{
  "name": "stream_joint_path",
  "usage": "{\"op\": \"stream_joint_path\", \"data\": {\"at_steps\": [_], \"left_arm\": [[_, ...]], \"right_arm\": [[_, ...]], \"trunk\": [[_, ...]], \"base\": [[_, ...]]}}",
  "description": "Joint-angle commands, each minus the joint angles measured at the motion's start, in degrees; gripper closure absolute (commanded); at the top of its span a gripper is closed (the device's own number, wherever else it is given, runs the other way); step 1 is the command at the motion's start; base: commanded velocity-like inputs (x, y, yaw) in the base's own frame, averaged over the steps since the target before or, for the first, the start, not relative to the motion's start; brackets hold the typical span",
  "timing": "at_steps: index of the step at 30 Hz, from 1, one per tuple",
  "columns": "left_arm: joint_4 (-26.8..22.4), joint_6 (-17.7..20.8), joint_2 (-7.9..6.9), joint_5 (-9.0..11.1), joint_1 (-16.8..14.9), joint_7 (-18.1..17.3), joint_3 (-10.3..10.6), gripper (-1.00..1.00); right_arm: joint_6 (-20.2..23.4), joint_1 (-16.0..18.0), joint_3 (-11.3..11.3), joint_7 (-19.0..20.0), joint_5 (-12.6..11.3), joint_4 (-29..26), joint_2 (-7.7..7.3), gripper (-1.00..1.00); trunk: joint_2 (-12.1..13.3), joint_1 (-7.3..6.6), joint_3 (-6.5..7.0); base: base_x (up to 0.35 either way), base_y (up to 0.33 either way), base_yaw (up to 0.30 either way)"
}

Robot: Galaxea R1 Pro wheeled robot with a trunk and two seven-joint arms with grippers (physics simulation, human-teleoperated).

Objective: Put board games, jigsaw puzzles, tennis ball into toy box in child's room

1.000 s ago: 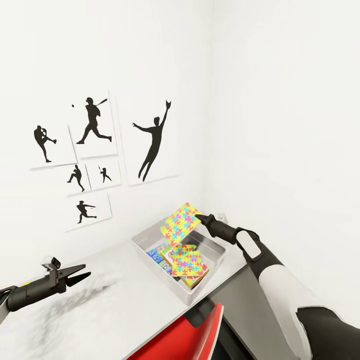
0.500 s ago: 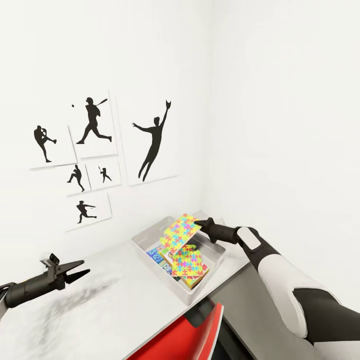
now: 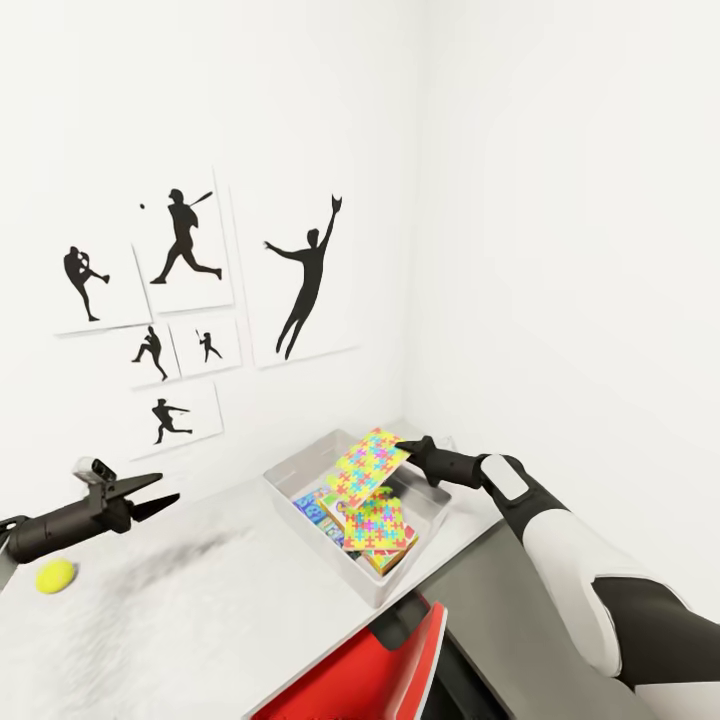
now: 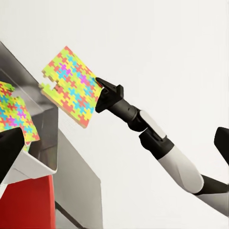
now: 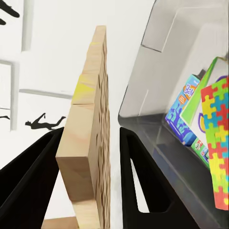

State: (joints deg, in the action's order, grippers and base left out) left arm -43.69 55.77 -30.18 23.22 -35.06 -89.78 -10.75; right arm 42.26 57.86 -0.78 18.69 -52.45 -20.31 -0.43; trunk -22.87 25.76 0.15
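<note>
My right gripper is shut on the edge of a jigsaw puzzle and holds it tilted over the toy box, which stands at the table's far corner. In the right wrist view that puzzle is edge-on between the two fingers. A second puzzle lies in the box on top of board games, a blue one among them. The tennis ball rests on the table at the left. Just above it my left gripper hangs open and holds nothing.
White walls meet behind the box, and the left one carries black sports silhouettes. A red object sits below the table's near edge. A lower dark grey surface runs under my right arm.
My right gripper has lowered the puzzle and tipped it flatter over the box. The head view has shifted only slightly, and my left gripper no longer hides the tennis ball. My left gripper sits slightly higher.
</note>
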Motion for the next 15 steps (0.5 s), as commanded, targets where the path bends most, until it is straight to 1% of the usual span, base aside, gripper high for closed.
{"op": "stream_joint_path", "data": {"at_steps": [1, 4, 8, 15], "left_arm": [[-0.1, 0.7, -0.05, 0.0, -0.1, -0.2, -0.2, -1.0], [-0.5, 0.6, -0.2, -0.1, -0.2, -0.2, -2.0, -1.0], [-1.4, 0.5, -0.57, -0.1, -0.3, -0.2, -4.0, -1.0], [-1.7, 0.0, -0.99, -0.1, -0.3, -0.2, -4.9, -1.0]], "right_arm": [[0.2, 0.0, -0.1, 0.4, 0.0, 0.0, -0.15, 1.0], [0.1, -0.1, -0.1, 1.7, 0.1, 0.0, -0.62, 1.0], [0.0, -0.1, -0.1, 3.1, 0.1, 0.0, -0.73, 1.0], [-0.3, -0.1, -0.1, 3.4, 0.1, 0.0, -0.64, 1.0]], "trunk": [[0.0, 0.02, -0.12], [0.0, 0.02, -0.4], [0.0, 0.02, -0.77], [0.0, 0.02, -1.43]], "base": [[0.0, 0.0, 0.0], [0.0, 0.0, 0.0], [0.0, 0.0, 0.0], [0.0, 0.0, 0.0]]}}
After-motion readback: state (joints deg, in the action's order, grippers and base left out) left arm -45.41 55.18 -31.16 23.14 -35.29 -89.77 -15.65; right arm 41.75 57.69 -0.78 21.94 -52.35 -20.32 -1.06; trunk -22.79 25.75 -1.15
